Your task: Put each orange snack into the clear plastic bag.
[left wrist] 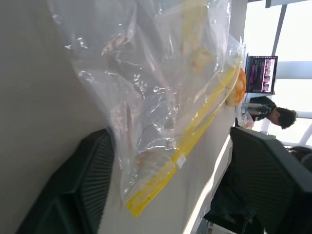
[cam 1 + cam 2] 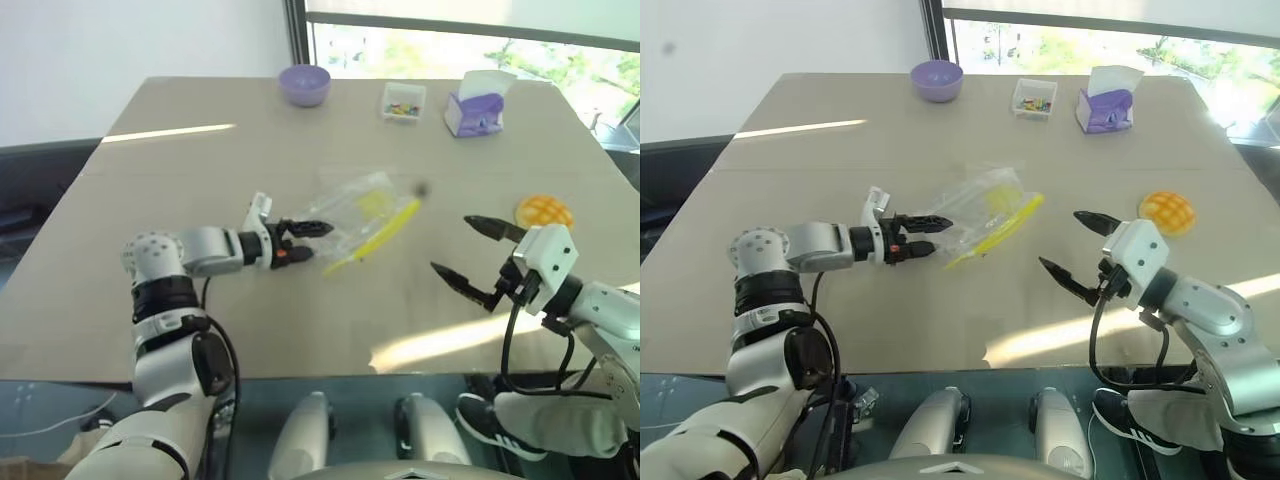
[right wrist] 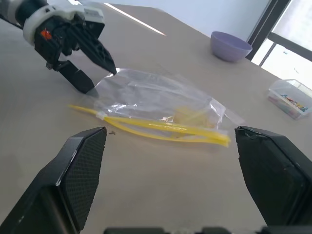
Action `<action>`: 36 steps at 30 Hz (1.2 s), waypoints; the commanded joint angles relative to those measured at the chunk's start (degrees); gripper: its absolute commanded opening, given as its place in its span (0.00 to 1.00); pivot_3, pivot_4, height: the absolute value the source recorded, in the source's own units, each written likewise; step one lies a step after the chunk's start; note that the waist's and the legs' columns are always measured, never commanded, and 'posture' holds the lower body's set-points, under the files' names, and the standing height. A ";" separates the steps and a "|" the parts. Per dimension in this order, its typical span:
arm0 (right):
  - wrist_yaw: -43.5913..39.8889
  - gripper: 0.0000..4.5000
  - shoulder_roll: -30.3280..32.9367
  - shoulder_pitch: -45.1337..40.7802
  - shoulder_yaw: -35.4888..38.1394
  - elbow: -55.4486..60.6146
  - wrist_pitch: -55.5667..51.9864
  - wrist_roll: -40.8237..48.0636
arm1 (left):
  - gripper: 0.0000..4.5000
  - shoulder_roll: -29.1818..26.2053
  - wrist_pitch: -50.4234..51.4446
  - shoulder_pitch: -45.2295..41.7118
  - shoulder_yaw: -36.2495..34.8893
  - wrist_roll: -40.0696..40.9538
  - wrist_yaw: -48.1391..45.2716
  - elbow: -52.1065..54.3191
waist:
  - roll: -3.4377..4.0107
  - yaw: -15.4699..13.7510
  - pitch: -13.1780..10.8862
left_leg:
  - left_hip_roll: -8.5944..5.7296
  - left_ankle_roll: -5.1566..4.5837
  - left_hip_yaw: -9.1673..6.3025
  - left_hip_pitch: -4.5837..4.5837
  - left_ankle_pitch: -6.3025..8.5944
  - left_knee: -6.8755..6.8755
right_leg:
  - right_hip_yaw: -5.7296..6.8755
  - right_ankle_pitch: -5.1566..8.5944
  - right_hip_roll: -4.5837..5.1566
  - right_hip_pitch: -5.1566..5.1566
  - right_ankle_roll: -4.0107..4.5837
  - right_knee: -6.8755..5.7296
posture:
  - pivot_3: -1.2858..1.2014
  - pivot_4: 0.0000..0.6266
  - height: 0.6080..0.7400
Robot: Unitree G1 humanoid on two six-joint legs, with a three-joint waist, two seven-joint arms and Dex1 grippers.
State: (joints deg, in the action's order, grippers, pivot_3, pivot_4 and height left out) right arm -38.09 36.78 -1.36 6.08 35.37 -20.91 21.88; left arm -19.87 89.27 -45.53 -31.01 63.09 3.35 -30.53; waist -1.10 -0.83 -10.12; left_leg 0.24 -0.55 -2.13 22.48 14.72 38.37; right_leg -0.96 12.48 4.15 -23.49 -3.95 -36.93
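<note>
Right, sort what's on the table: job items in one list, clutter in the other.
Job:
- snack, lying bare on the table, outside the bag
- bag, flat on the table, its corner between the left gripper's fingers
- right gripper, open, empty

Clutter:
- purple bowl
- clear box of coloured bits
- tissue box

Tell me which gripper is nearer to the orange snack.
Right. The right gripper hangs open just beside the orange snack, toward the table's middle. The left gripper is well across the table from it, its fingers at the near corner of the clear plastic bag.
</note>
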 commanded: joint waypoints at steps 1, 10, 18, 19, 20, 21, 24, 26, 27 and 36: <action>1.08 1.00 -0.42 0.69 0.18 2.97 0.69 -0.35 | 0.47 1.75 -1.86 0.63 0.59 -4.06 -0.25 -1.63 | 0.00 0.00 0.00 | 0.00 0.00 0.00 0.00 0.00 0.00 | 0.00 0.00 0.00 0.00 0.00 0.00 | 0.52 0.24 1.00; 2.02 1.00 -1.52 0.49 -3.62 1.77 2.63 -5.09 | 0.01 6.51 1.03 -3.54 -10.21 -2.20 4.58 -0.62 | -0.01 0.17 -0.01 | 0.00 0.00 -0.03 0.03 0.00 0.00 | 0.02 0.00 0.00 -0.01 -0.01 0.00 | 0.52 0.24 1.00; 6.80 1.00 -0.98 -8.32 -15.86 -9.49 14.04 -27.00 | 0.01 7.14 3.22 -10.56 -18.71 6.16 12.97 0.51 | -0.16 0.65 -0.10 | 0.01 0.14 -0.05 0.11 -0.07 0.01 | 0.05 -0.01 -0.01 -0.08 -0.02 0.02 | 0.52 0.24 1.00; 7.51 1.00 -1.16 -9.87 -17.19 -11.94 15.27 -29.52 | 0.01 7.52 3.22 -11.10 -19.54 7.14 14.51 0.39 | -0.16 0.83 -0.09 | 0.00 0.22 -0.04 0.11 -0.12 0.01 | 0.04 -0.01 0.00 -0.09 -0.02 0.03 | 0.52 0.24 1.00; 9.01 1.00 -1.65 -11.61 -18.27 -14.58 16.07 -32.35 | 0.01 7.90 3.22 -11.59 -20.22 8.10 16.03 0.34 | -0.16 1.05 -0.09 | 0.00 0.26 -0.04 0.11 -0.14 0.00 | 0.03 -0.01 0.00 -0.09 -0.02 0.03 | 0.52 0.24 1.00; 11.07 1.00 -2.43 -13.74 -19.28 -17.74 17.18 -35.26 | 0.01 8.23 3.22 -12.00 -20.65 9.32 17.63 0.32 | -0.16 1.19 -0.10 | 0.00 0.30 -0.05 0.10 -0.16 0.00 | 0.03 -0.01 0.00 -0.09 -0.02 0.04 | 0.52 0.24 1.00; 17.34 1.00 -3.48 -19.83 -22.86 -27.37 21.98 -44.95 | 0.01 9.05 3.22 -12.67 -21.93 12.35 21.63 0.50 | -0.18 1.44 -0.11 | 0.00 0.43 -0.05 0.19 -0.24 -0.02 | 0.01 -0.01 0.01 -0.20 -0.01 0.05 | 0.52 0.24 1.00; 21.37 1.00 -5.10 -22.95 -24.47 -32.95 23.41 -49.01 | 0.01 9.53 3.09 -12.73 -22.42 13.74 23.43 0.82 | -0.19 1.59 -0.11 | 0.00 0.45 -0.05 0.21 -0.25 -0.05 | 0.01 -0.01 0.01 -0.22 -0.01 0.05 | 0.52 0.24 1.00; 22.76 1.00 -5.80 -24.11 -25.12 -35.30 24.34 -50.34 | 0.01 9.75 2.89 -12.64 -22.47 14.63 24.38 0.98 | -0.18 1.62 -0.11 | 0.00 0.47 -0.04 0.21 -0.26 -0.05 | 0.00 -0.01 0.00 -0.25 -0.01 0.05 | 0.52 0.24 1.00; 23.60 1.00 -9.94 -27.55 -27.77 -44.43 29.39 -53.13 | 0.01 11.56 -2.85 -9.61 -18.91 26.60 34.01 3.56 | -0.18 1.61 -0.11 | -0.02 0.52 -0.03 0.28 -0.26 -0.11 | -0.02 -0.02 0.03 -0.32 0.00 0.08 | 0.52 0.24 1.00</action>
State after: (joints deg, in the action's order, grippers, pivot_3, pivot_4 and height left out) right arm -13.96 26.64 -28.99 -22.56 -10.61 7.52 -31.65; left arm -8.46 88.19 -55.76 -51.43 85.46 35.64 -29.48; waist -1.29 0.78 -10.23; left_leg 0.21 -0.03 -2.16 22.75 14.47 38.25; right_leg -0.98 12.46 4.19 -23.81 -3.95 -36.85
